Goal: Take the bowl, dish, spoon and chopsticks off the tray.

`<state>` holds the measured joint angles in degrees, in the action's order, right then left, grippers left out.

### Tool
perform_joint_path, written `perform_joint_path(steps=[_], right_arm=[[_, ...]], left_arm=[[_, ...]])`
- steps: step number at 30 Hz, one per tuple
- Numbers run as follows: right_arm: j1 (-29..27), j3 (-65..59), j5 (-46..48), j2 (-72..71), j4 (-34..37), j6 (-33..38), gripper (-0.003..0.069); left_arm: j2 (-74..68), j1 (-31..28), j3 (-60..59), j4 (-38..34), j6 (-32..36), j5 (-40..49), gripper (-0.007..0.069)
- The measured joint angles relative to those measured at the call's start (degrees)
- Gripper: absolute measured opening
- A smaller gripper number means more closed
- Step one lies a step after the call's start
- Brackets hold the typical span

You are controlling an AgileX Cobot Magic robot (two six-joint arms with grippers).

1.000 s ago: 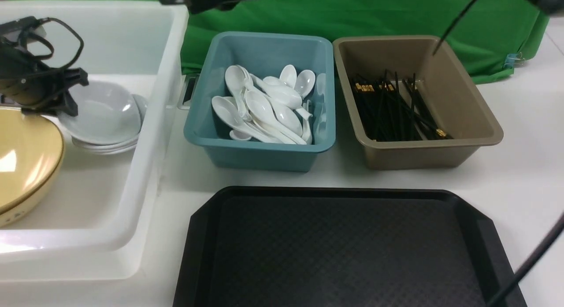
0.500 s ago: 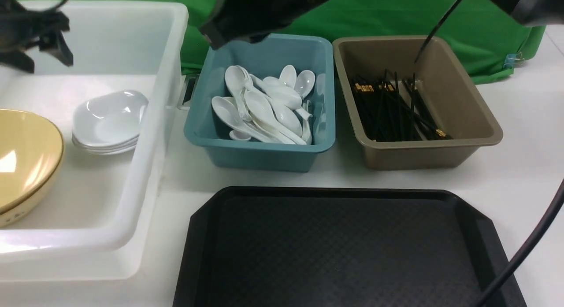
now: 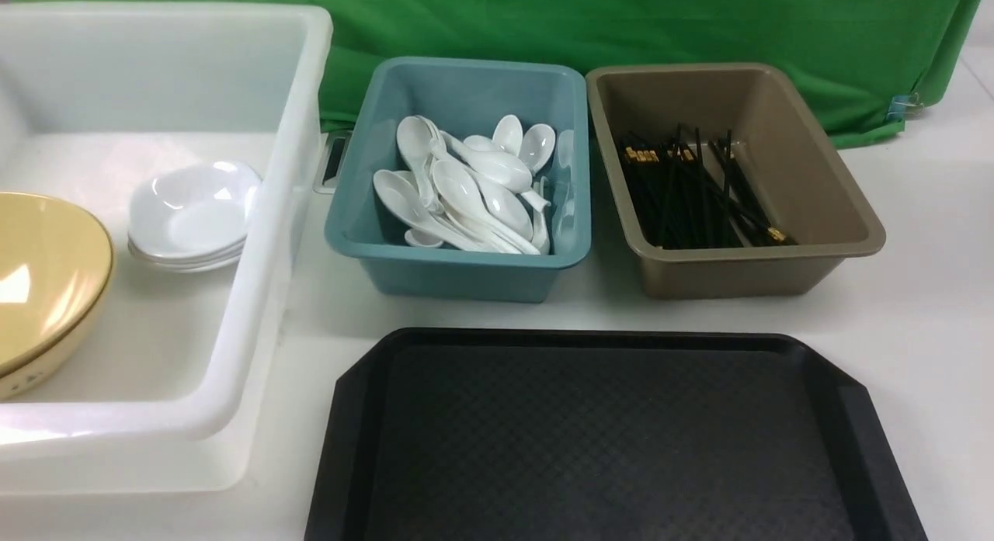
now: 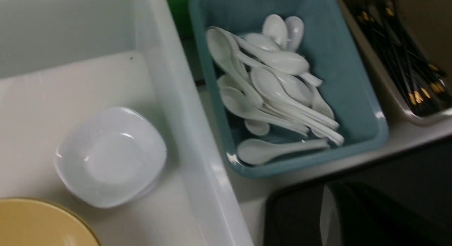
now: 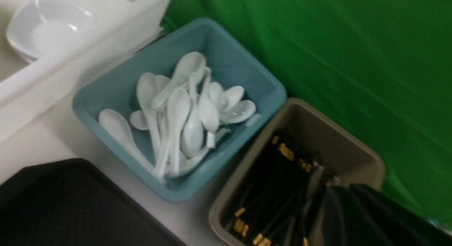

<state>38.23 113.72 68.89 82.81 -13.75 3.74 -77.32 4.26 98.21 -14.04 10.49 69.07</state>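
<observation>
You see tray (image 3: 613, 440) bare, near centre. Bowl (image 3: 46, 281) sits in white tub (image 3: 256, 293), far left, beside stacked white dishes (image 3: 190, 215). Spoons (image 3: 466, 195) piled in teal tub (image 3: 458, 273), centre far. Chopsticks (image 3: 699, 192) lie in brown tub (image 3: 808, 269), right of teal one. Both grippers out of front view; left gripper (image 4: 353, 217) and right gripper (image 5: 367, 217) clenched, grasping nothing you can see.
</observation>
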Motion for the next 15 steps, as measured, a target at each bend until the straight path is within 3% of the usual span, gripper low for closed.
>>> perform_joint_path(steps=[3, 6, 13, 15], right_arm=[[-1.4, -6.1, -0.6, -7.1, -0.5, -1.6, 0.0001], [-2.6, -20.6, -6.5, -19.7, -1.2, -4.2, 0.0001], [-2.8, -65.3, -41.3, -54.5, -4.5, -17.7, 0.0001], [-2.8, -71.5, -47.0, -59.4, -4.9, -18.5, 0.0001]], left_arm=[[7.6, 1.9, -6.8, -0.2, 0.1, -1.4, -0.0007], [19.3, 3.9, -19.9, -1.9, 0.1, -6.4, -0.0007], [46.6, 4.2, -54.3, -3.3, 0.0, -23.1, -0.0007], [49.9, 4.2, -58.6, -3.3, 0.0, -25.2, -0.0007]])
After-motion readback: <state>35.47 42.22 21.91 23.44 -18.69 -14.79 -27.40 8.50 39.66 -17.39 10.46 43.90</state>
